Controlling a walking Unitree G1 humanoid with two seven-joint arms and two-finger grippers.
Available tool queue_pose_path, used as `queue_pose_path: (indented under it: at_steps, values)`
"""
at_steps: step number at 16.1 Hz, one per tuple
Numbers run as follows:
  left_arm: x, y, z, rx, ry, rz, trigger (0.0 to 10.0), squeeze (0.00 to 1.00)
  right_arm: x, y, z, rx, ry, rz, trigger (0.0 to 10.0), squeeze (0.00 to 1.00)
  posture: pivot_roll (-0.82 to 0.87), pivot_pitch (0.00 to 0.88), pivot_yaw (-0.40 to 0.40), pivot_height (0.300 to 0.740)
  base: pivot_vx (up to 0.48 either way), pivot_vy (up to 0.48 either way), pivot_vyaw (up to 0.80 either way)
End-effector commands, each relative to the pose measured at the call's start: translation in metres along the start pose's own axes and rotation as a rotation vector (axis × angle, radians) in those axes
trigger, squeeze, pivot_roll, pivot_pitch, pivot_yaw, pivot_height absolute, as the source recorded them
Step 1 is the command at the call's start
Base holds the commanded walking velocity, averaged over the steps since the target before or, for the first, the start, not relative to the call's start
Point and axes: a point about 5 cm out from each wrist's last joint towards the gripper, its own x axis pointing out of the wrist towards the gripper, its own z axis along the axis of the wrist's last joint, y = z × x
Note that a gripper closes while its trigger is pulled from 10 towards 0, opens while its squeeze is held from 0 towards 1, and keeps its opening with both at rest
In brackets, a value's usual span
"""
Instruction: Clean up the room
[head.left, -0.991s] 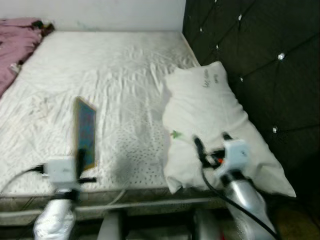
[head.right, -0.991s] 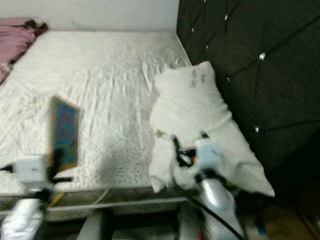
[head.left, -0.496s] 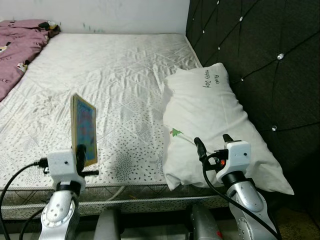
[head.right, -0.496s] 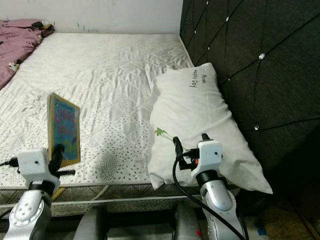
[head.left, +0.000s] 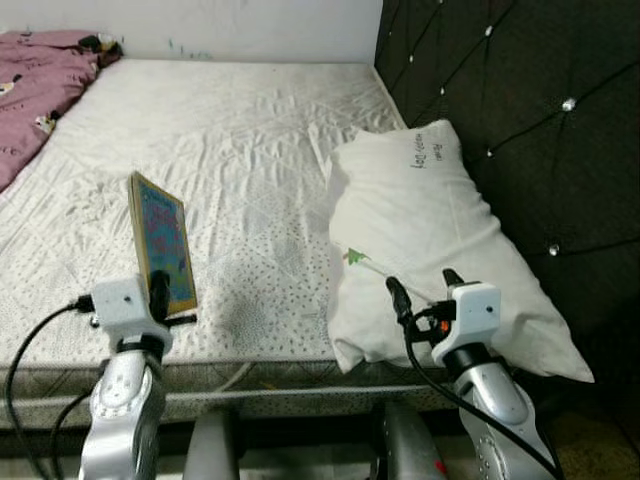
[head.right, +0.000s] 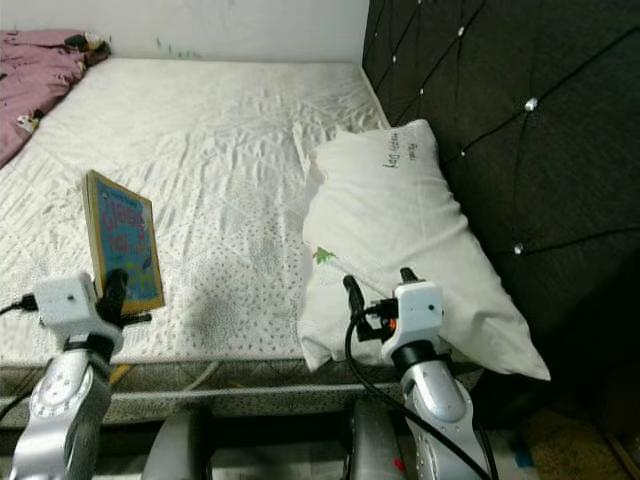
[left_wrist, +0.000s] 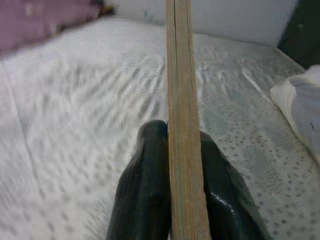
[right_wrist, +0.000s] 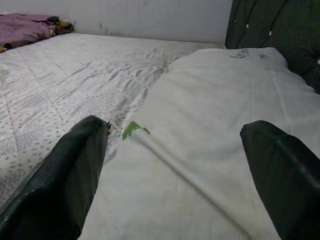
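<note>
A thin picture book (head.left: 163, 243) with a colourful cover stands upright on its edge over the near side of the white mattress (head.left: 230, 140). My left gripper (head.left: 158, 296) is shut on its lower edge; in the left wrist view the book (left_wrist: 182, 120) sits between the two black fingers (left_wrist: 145, 190). A white pillow (head.left: 430, 230) lies along the dark headboard at the right. My right gripper (head.left: 420, 290) is open above the pillow's near end, with its fingers (right_wrist: 65, 175) spread wide and nothing between them.
A dark tufted headboard (head.left: 530, 110) rises along the right side. A pink blanket (head.left: 40, 80) is bunched at the bed's far left corner. The mattress's front edge (head.left: 270, 370) runs just ahead of my arms, with a white wall (head.left: 230, 25) behind the bed.
The camera view shifted slightly. My left gripper has carried the book a little leftward and tilted it. The right gripper stays open above the pillow.
</note>
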Motion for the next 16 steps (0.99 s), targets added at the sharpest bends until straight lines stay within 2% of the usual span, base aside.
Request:
queue_pose_path:
  at_steps: [1,2,3,4,6,8,11,12,14,16]
  values:
    - [0.011,-0.005,-0.003,-0.127,0.051,0.009,10.0,0.00,-0.001,-0.003,0.003,-0.004,-0.006,-0.007,10.0,0.00,-0.02,0.063,-0.029,0.559,0.000,0.000,0.00]
    - [0.017,-0.011,-0.006,-0.204,0.081,0.006,10.0,0.00,-0.002,-0.004,0.004,-0.012,-0.008,-0.012,10.0,0.00,-0.04,0.065,-0.026,0.559,0.000,0.000,0.00]
    - [0.021,-0.017,-0.008,-0.225,0.105,-0.001,10.0,0.00,-0.003,-0.005,0.005,-0.022,-0.013,-0.018,10.0,0.00,-0.04,0.067,-0.024,0.559,0.000,0.000,0.00]
    - [0.025,-0.031,-0.014,-0.292,0.161,-0.027,10.0,0.00,-0.005,-0.008,0.007,-0.038,-0.019,-0.028,10.0,0.00,-0.05,0.068,-0.024,0.559,0.000,0.000,0.00]
    - [0.024,-0.052,-0.025,-0.306,0.253,-0.080,10.0,0.00,-0.007,-0.010,0.006,-0.042,-0.010,-0.031,10.0,0.00,-0.04,0.074,-0.029,0.559,0.000,0.000,0.00]
    - [0.023,-0.059,-0.029,-0.323,0.294,-0.120,10.0,0.00,-0.006,-0.009,0.006,-0.048,-0.010,-0.027,10.0,0.00,-0.04,0.080,-0.029,0.559,0.000,0.000,0.00]
    - [0.022,-0.064,-0.047,-0.306,0.474,-0.198,10.0,0.00,-0.010,-0.009,0.013,-0.080,-0.025,-0.017,10.0,0.00,-0.06,0.098,-0.029,0.559,0.000,0.000,0.00]
    - [0.022,-0.065,-0.048,-0.291,0.494,-0.219,10.0,0.00,-0.012,-0.010,0.014,-0.092,-0.026,-0.014,10.0,0.00,-0.06,0.100,-0.030,0.559,0.000,0.000,0.00]
    - [0.019,-0.072,-0.051,-0.366,0.545,-0.247,10.0,0.00,-0.017,-0.014,0.012,-0.098,-0.012,-0.017,10.0,0.00,-0.06,0.108,-0.028,0.559,0.000,0.000,0.00]
    - [0.020,-0.069,-0.055,-0.404,0.599,-0.259,10.0,0.00,-0.019,-0.015,0.013,-0.102,-0.009,-0.026,10.0,0.00,-0.07,0.114,-0.027,0.559,0.000,0.000,0.00]
